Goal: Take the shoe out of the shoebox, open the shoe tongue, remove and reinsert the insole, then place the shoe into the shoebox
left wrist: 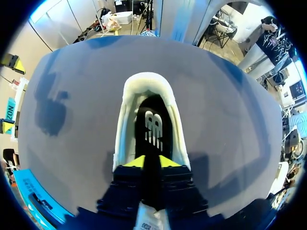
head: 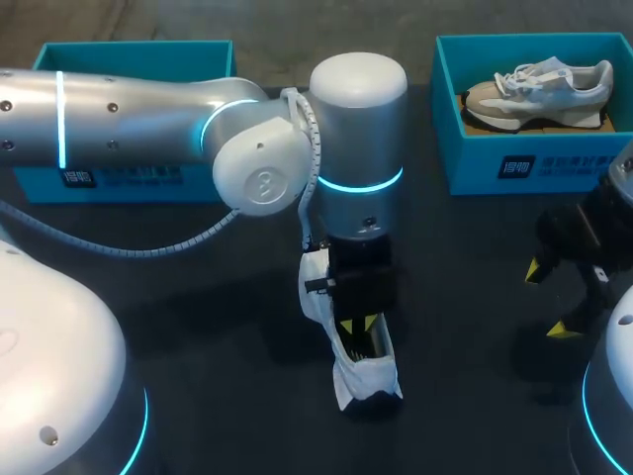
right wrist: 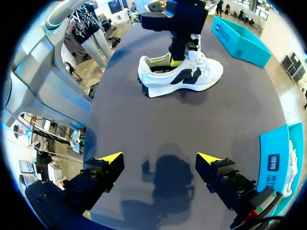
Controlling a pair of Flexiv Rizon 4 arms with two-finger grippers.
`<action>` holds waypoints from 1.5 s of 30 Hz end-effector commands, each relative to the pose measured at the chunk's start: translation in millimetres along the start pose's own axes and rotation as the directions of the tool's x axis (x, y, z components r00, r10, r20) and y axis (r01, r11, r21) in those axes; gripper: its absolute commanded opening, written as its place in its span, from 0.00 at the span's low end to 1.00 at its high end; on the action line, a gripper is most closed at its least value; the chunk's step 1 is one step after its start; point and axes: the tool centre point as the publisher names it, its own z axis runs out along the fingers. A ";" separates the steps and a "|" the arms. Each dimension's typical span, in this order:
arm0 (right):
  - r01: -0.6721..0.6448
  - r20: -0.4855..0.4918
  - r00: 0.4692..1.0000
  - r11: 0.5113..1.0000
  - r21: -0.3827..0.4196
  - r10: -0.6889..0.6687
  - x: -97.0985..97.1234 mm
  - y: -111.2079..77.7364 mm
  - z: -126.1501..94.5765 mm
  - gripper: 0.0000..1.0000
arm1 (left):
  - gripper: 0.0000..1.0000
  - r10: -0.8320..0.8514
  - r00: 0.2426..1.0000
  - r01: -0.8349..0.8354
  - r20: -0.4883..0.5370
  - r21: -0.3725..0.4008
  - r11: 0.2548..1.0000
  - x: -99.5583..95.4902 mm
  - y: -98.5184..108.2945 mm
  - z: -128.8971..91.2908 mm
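The white sneaker [head: 368, 379] stands on the dark matte surface [head: 198, 317] near its middle. The left gripper [left wrist: 152, 163] is down in the shoe's mouth, its yellow tips drawn close and pinching the dark tongue [left wrist: 152, 184]. Only the left wrist view looks past the padded, rounded collar onto the black insole [left wrist: 153, 129] with its white logo, while the right wrist view shows the side with a dark emblem and a chunky sole. The right gripper [right wrist: 160, 160] hangs spread wide, well apart from the shoe and near a teal shoebox [head: 514, 163] holding a beige-and-white sneaker [head: 539, 87].
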 end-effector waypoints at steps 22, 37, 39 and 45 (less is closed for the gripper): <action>0.000 0.003 1.000 1.000 0.001 0.000 1.2 -0.5 1.0 1.00 | 1.00 -0.007 1.000 0.007 0.001 0.013 1.000 10.6 3.9 -5.1; 0.000 0.003 1.000 1.000 0.001 0.000 1.2 -0.5 1.0 1.00 | 1.00 -0.019 0.999 0.017 0.040 0.035 0.999 13.2 16.5 -16.2; 0.000 0.003 1.000 1.000 0.001 0.000 1.2 -0.5 1.0 1.00 | 1.00 -0.011 1.000 0.010 0.027 0.024 1.000 11.4 14.0 -15.3; 0.000 0.003 1.000 1.000 0.001 0.000 1.2 -0.5 1.0 1.00 | 1.00 -0.013 0.999 0.013 0.033 0.017 1.000 10.6 20.2 -25.3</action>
